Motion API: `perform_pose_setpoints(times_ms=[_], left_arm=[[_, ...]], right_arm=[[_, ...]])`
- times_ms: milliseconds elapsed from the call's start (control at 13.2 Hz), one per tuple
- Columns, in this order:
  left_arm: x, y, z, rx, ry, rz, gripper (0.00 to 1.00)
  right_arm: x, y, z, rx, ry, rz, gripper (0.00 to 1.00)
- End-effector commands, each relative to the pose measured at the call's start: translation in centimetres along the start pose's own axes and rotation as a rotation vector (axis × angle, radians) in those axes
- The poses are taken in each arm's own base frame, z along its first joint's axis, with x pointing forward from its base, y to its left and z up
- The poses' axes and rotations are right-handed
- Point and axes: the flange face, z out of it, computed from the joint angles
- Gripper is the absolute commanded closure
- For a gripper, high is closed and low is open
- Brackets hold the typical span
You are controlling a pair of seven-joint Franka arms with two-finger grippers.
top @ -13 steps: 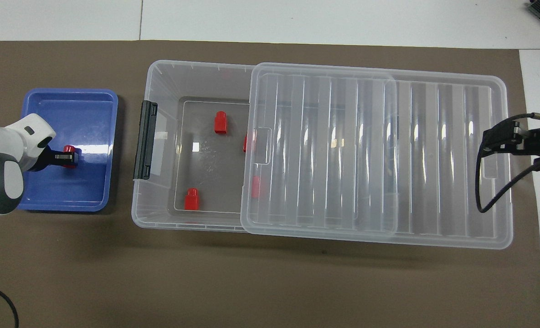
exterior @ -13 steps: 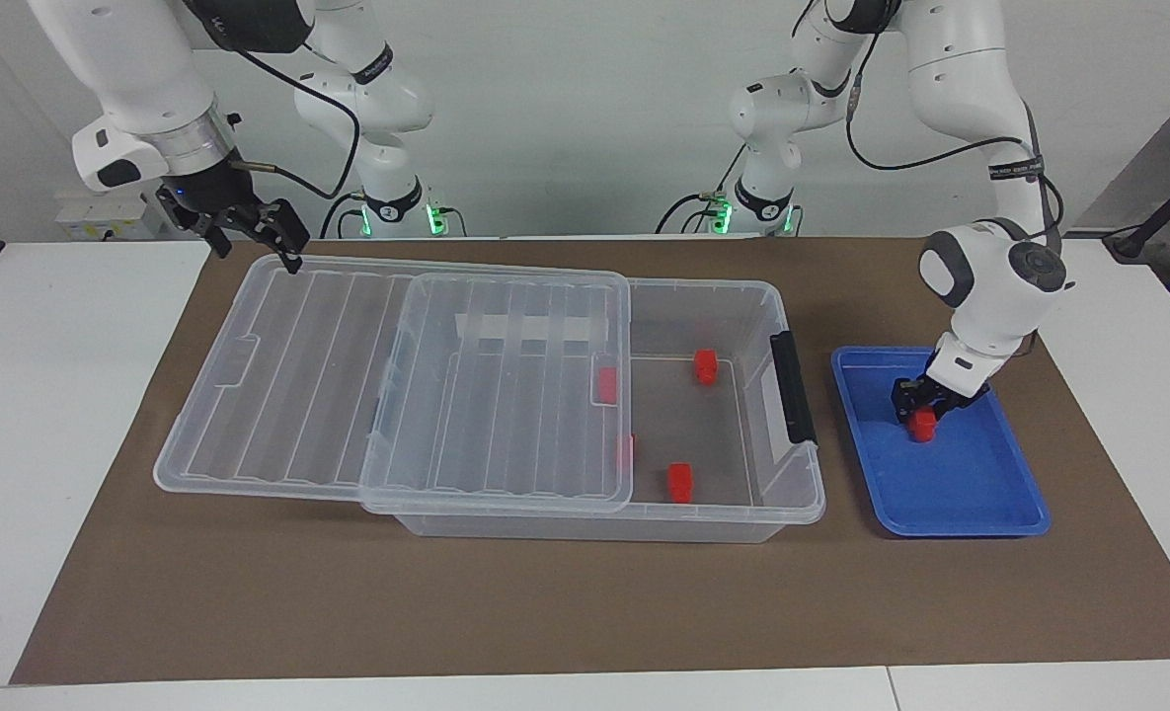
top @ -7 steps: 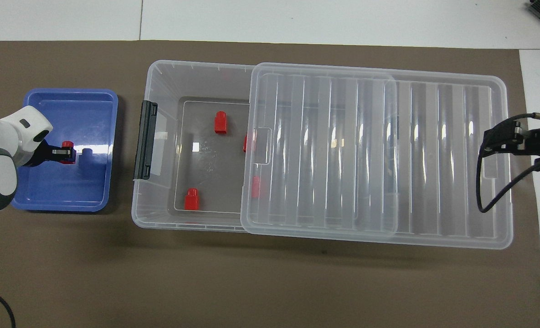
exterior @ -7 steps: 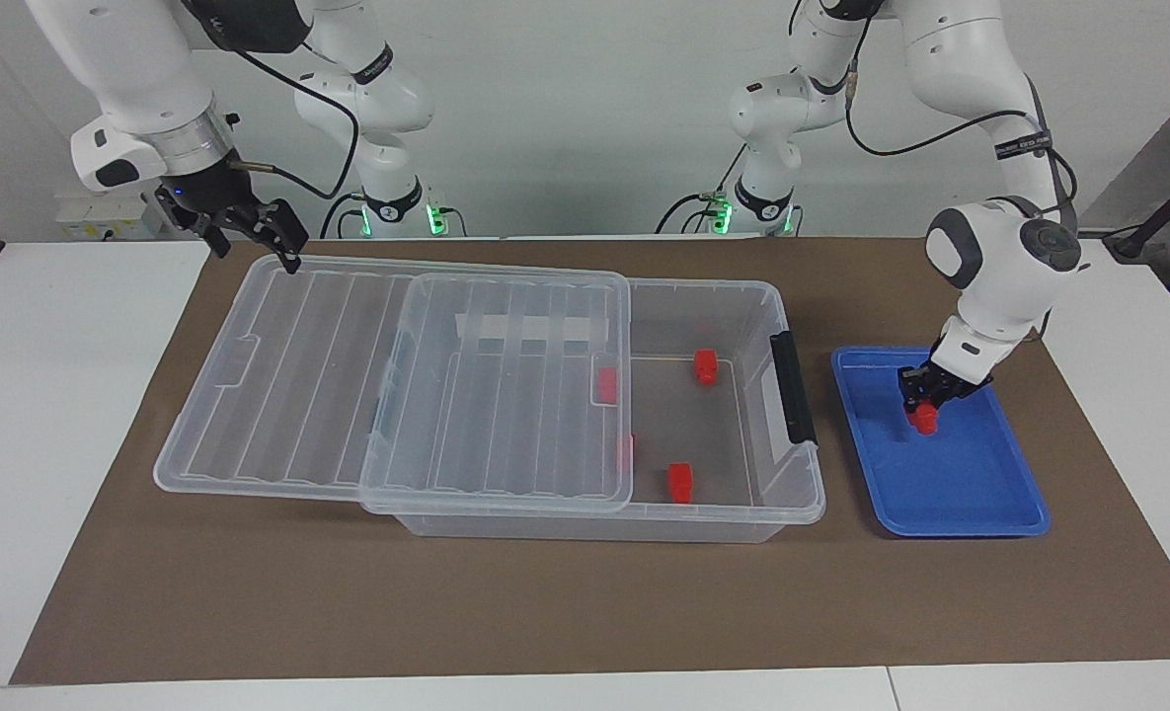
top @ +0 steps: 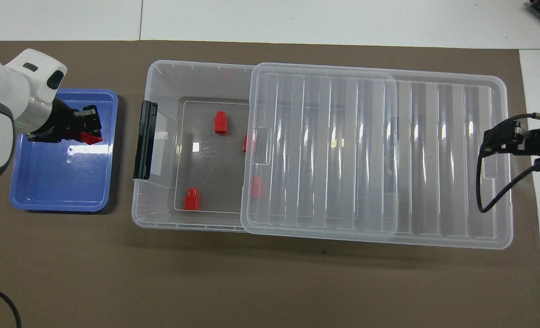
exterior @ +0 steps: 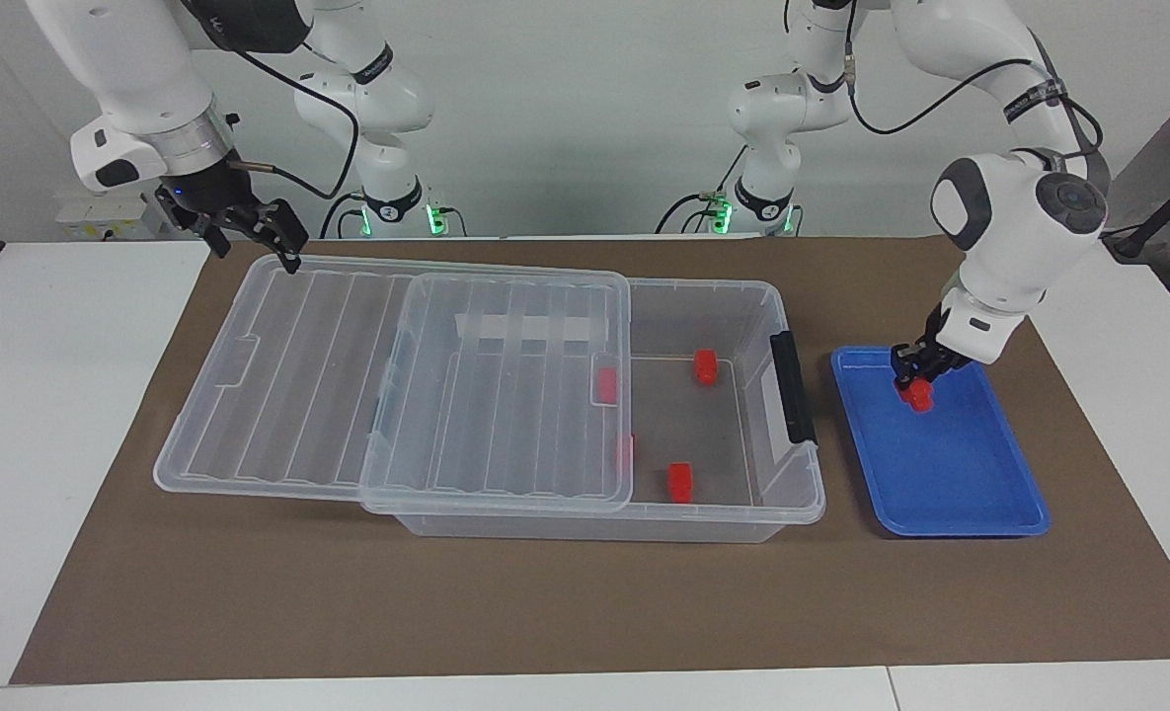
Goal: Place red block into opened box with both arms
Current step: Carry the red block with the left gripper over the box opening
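My left hand [exterior: 918, 376] grips the red block [exterior: 919, 394] over the blue tray [exterior: 950, 499]; the box [exterior: 703, 296] opening lies beside it, right hand [exterior: 249, 229] open, waiting

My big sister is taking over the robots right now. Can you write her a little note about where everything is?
Left gripper: shut on a red block, lifted over the blue tray.
Right gripper: open, waiting over the edge of the lid at the right arm's end.
Box: lid slid partway off, so it is open at the left arm's end. Four red blocks already lie inside.
Left: carry the held block over the opening and drop it in.
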Motion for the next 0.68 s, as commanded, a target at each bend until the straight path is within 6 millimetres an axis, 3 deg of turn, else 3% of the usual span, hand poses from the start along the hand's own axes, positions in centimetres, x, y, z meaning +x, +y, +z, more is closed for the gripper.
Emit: perform_pose_setpoints(times_ms=[0,304,456,608], left_arm=[[-1.4,4.2,-2.1,-0.077,-0.019,-0.173,0.87],[-6.0,10.5,-2.8,-0.104,-0.013,-0.231,0.87],[-9.4,13.2,-1.0,-0.125,0.008,-0.207,0.87],[-13.5,15.5,3.0,-0.178,0.059,-0.181,0.87]], right_arm=[[-0.6,0.4,0.0,0.019,0.000,0.009,0.00],[-0.5,0.3,0.1,0.018,-0.001,0.009,0.00],[-0.5,0.3,0.1,0.018,-0.001,0.010,0.00],[-0.6,0.4,0.0,0.019,0.000,0.009,0.00]])
